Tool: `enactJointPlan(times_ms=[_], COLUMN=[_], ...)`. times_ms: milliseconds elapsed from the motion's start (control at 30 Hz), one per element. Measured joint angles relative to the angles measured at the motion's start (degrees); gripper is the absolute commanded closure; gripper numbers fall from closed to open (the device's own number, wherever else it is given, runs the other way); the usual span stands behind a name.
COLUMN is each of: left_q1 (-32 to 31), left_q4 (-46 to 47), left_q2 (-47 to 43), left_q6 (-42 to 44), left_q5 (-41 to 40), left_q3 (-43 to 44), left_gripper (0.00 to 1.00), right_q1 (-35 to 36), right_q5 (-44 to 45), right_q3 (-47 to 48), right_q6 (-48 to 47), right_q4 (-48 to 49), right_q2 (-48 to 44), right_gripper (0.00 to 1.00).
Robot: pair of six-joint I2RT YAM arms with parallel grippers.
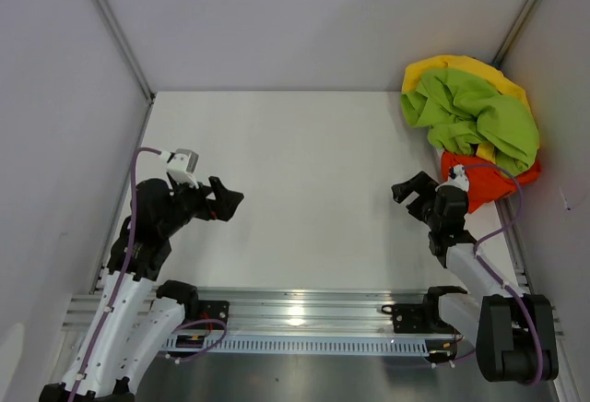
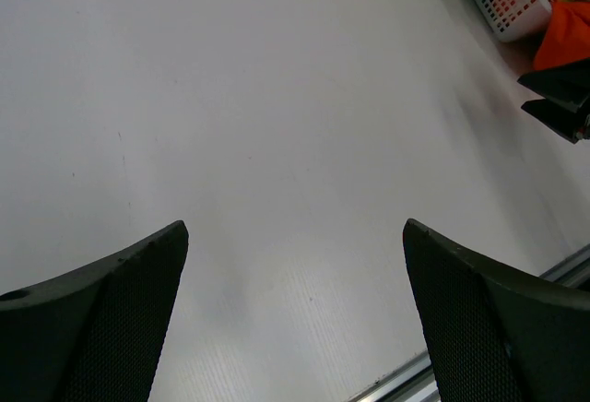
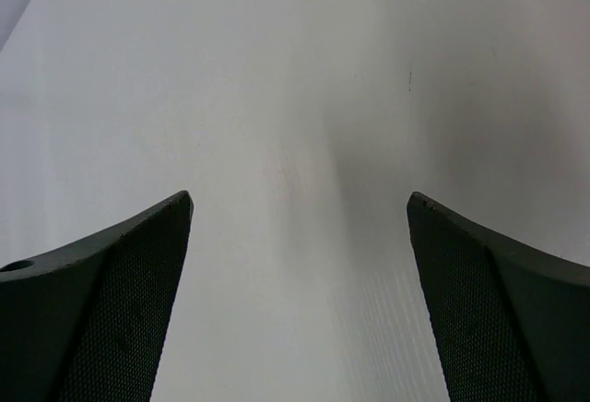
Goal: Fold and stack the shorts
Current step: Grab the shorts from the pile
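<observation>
Top external | step: start, nothing folded | green shorts (image 1: pixel 470 112) crumpled over orange-red shorts (image 1: pixel 484 185), heap just beyond right arm (image 1: pixel 452 218) | left jaws, right jaws wide, empty | next: probably drag one pair onto bench (image 1: pixel 313 162)

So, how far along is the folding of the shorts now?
Nothing looks done: the lime-green shorts and the orange-red shorts lie crumpled in a heap at the far right corner. Nothing is in hand: the left gripper and right gripper stand open above the table. All folding and stacking is left.
</observation>
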Motion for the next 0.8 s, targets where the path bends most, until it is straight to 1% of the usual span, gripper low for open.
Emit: enactJointPlan(times_ms=[267, 367, 467, 533, 600, 700, 800], left_q1=[-0.11, -0.28, -0.5, -0.55, -0.55, -0.57, -0.57], left_q4=[-0.07, -0.09, -0.09, -0.09, -0.07, -0.09, -0.09], left_q2=[-0.07, -0.15, -0.83, -1.18, -1.57, -1.49, -1.49], left_q6=[0.0, 0.0, 0.0, 0.0, 0.0, 0.0, 0.0], left_q5=[0.02, 0.02, 0.02, 0.02, 0.02, 0.04, 0.02], left_q3=[0.0, 0.0, 0.0, 0.0, 0.0, 0.0, 0.0], left_gripper=[0.01, 0.01, 0.01, 0.01, 0.01, 0.01, 0.01], right_q1=[0.0, -0.04, -0.98, -3.54, -7.52, -14.1, -20.22], right_q5=[0.15, 1.33, 3.28, 3.98, 4.02, 2.1, -2.27], right_q3=[0.52, 1.31, 4.28, 8.2, 12.57, 16.44, 17.66], right_q6=[-0.44, -0.81, -0.76, -0.59, -0.35, 0.55, 2.91], right_q4=[-1.4, -3.19, -6.88, -10.58, -13.57, -14.51, -13.97], right_q2=[-0.68, -3.52, -6.12, -6.86, -6.75, -5.6, -1.66], right_gripper=[0.01, 0.01, 0.0, 0.0, 0.01, 0.01, 0.01])
